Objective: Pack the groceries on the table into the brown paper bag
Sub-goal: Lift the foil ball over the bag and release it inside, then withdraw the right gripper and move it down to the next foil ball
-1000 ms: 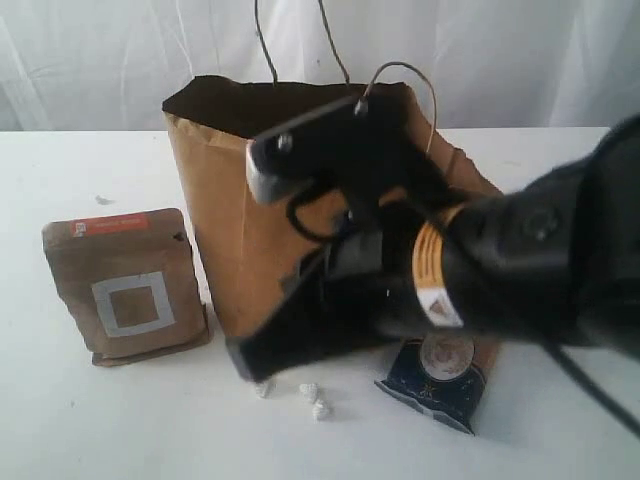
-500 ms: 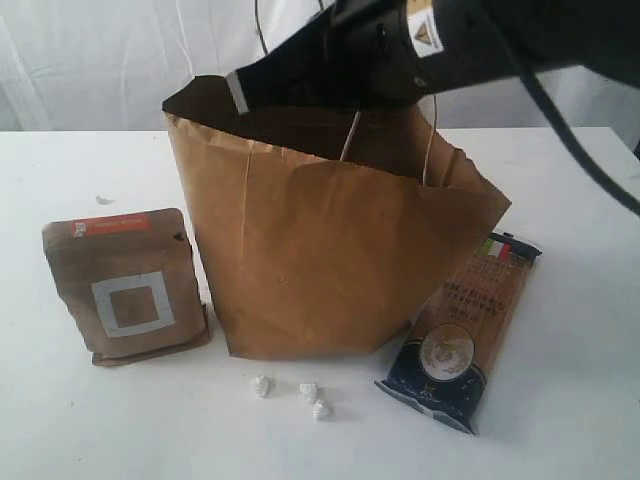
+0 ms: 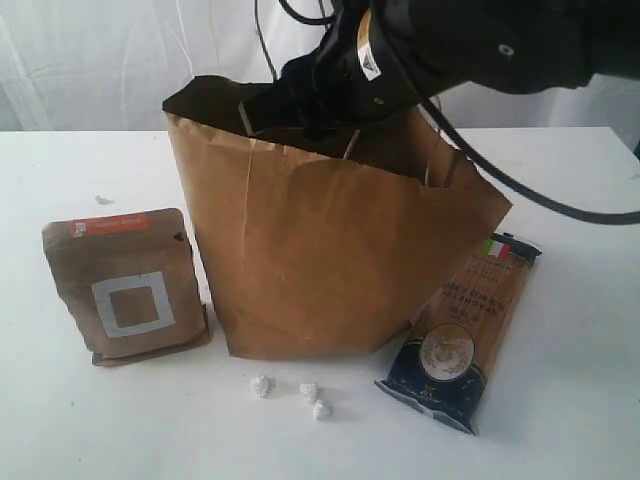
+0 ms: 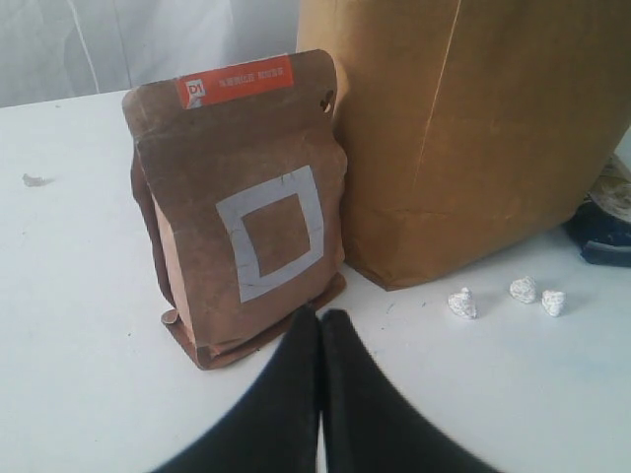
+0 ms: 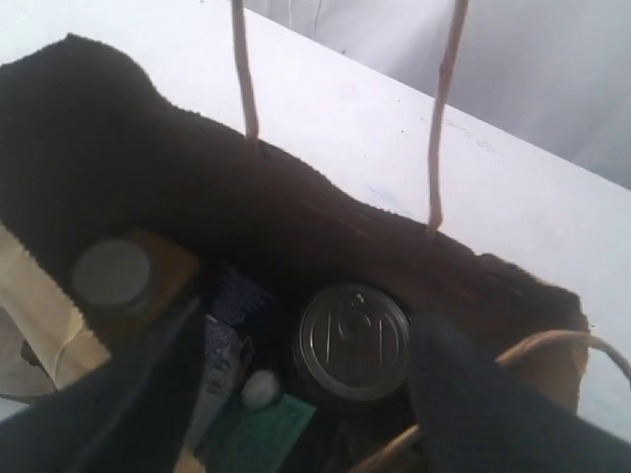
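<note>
Stretching wide, the white table ends at a white curtain; right gripper gapes empty over the brown paper bag; left gripper is pinched closed.

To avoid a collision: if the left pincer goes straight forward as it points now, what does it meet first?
Probably the brown pouch, near its bottom corner beside the paper bag; the left pincer points just there.

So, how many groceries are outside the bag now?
2. The pouch stands left of the bag in the exterior view; the spaghetti pack is at its right. Others may hide behind the bag.
</note>
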Robot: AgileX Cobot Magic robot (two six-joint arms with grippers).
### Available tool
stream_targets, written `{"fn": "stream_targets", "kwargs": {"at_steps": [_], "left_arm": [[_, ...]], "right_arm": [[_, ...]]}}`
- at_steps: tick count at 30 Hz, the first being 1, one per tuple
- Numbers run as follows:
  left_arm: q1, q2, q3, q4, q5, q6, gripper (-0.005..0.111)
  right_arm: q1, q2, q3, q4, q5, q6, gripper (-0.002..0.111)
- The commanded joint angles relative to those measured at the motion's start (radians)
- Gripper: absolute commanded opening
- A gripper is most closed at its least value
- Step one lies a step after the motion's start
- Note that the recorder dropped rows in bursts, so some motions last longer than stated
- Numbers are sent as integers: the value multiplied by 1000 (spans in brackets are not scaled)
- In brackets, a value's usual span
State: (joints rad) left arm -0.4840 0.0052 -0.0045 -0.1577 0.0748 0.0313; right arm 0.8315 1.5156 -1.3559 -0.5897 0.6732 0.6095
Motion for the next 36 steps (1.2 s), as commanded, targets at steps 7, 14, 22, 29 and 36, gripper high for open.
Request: {"fn": "stream_targets", "kwargs": {"at_steps": [7,14,22,29,36], "left_arm": [[4,-5,4,-1,0,-6,1],[4,-5,4,-1,0,-6,1],[4,-5,4,-1,0,-6,1],[4,-5,4,-1,0,-6,1],[4,-5,4,-1,0,-6,1]], "right_arm": [[16,-58,-9,-9,-46,-13,61],[186,-183,-2,-9,-61,-72,58],[420,-298,196,-9,-4,8,58],[515,-320,403,85,-19,133,58],[492,-320,612,91,-53,348,58]]}}
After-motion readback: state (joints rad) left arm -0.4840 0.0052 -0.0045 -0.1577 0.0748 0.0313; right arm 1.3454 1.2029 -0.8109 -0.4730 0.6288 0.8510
